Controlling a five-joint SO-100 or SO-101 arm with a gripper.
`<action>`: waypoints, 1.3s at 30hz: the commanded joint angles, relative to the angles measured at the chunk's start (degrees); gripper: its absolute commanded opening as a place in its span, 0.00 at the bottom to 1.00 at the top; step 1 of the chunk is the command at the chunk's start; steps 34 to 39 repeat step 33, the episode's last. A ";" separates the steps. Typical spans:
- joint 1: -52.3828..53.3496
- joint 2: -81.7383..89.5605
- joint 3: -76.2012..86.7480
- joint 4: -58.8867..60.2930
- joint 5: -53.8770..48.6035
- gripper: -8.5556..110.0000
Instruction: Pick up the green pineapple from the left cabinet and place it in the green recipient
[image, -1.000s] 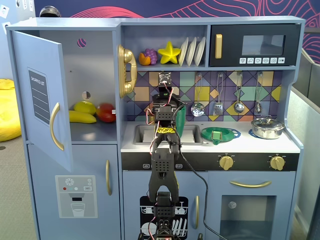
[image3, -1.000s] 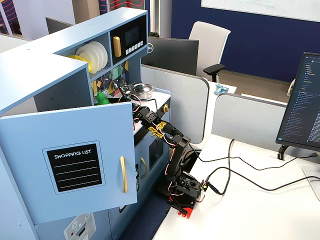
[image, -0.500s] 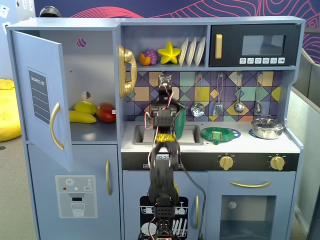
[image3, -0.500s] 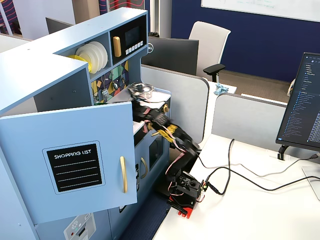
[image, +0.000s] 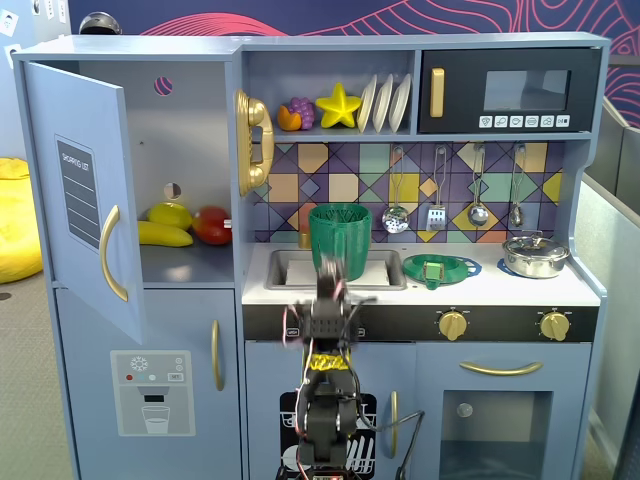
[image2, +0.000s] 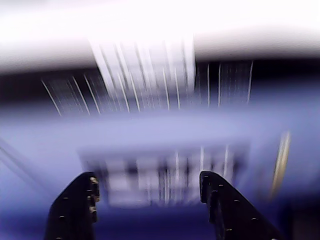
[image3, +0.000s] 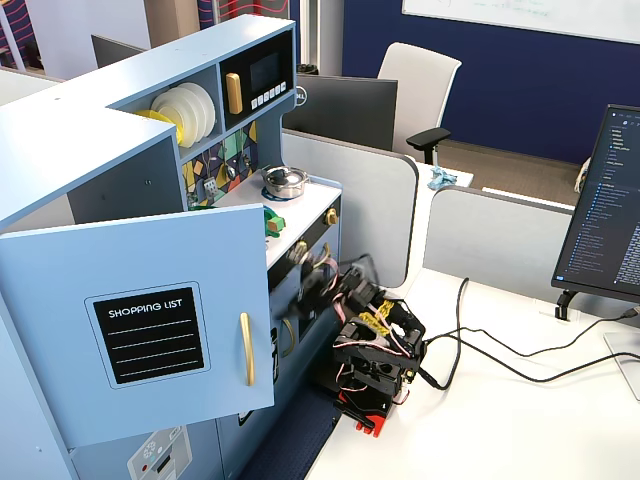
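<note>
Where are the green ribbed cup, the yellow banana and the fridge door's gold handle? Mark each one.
green ribbed cup (image: 340, 240), fixed front view, middle of its ribbed side.
yellow banana (image: 163, 234), fixed front view, middle of the fruit, inside the open cabinet.
gold handle (image: 110, 255), fixed front view, midway along the curved bar.

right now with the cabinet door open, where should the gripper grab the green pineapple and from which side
Probably the rounded body of the green pineapple, jaws closing side to side just below the crown. Come straight in through the open front of the left cabinet, a little high: in that fixed view the banana lies low in front and the red fruit sits close on its right. The gripper is open.
</note>
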 joint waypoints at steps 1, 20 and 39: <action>-1.85 4.13 15.12 -3.08 3.78 0.20; -1.49 11.16 23.47 22.32 6.50 0.18; -2.81 11.16 23.47 22.76 3.69 0.19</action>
